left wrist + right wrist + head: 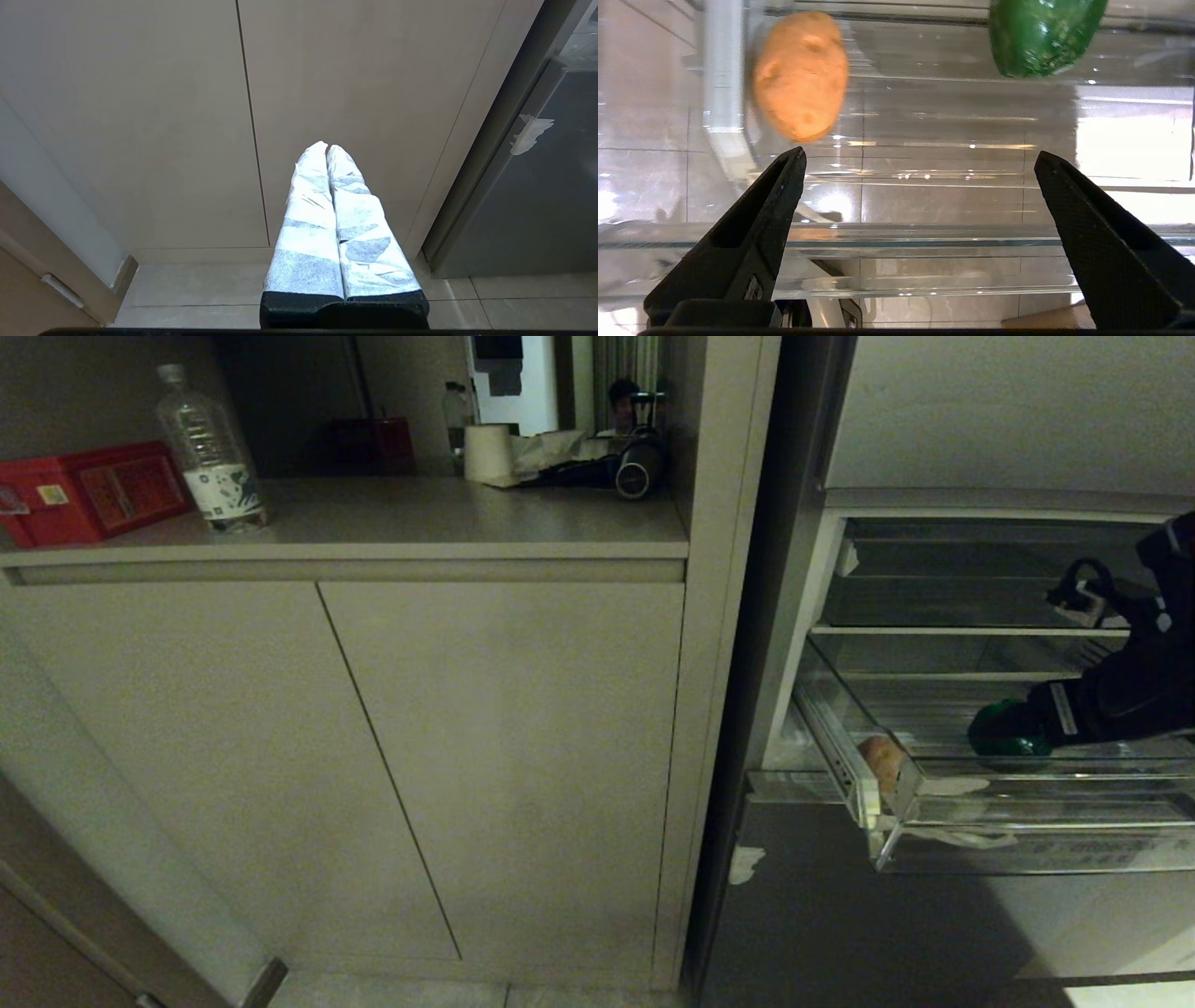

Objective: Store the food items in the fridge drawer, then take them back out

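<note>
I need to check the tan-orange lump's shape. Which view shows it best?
The right wrist view: the tan-orange lump appears whole, an oval on the fridge drawer floor. The head view shows only part of it behind the drawer's corner. The left wrist view misses it.

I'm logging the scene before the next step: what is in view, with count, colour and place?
Bell pepper: one, dark green, in the fridge drawer.
Oval lump: one, tan-orange, at the drawer's left end.
Fridge drawer: one, clear, pulled out.
Water bottle: one, clear, on the counter.
Box: one, red, counter's left end.
Paper roll: one, white, back of the counter.
Right end effector: black, open, empty, over the drawer.
Left end effector: white-wrapped, shut, facing the cabinet doors.
</note>
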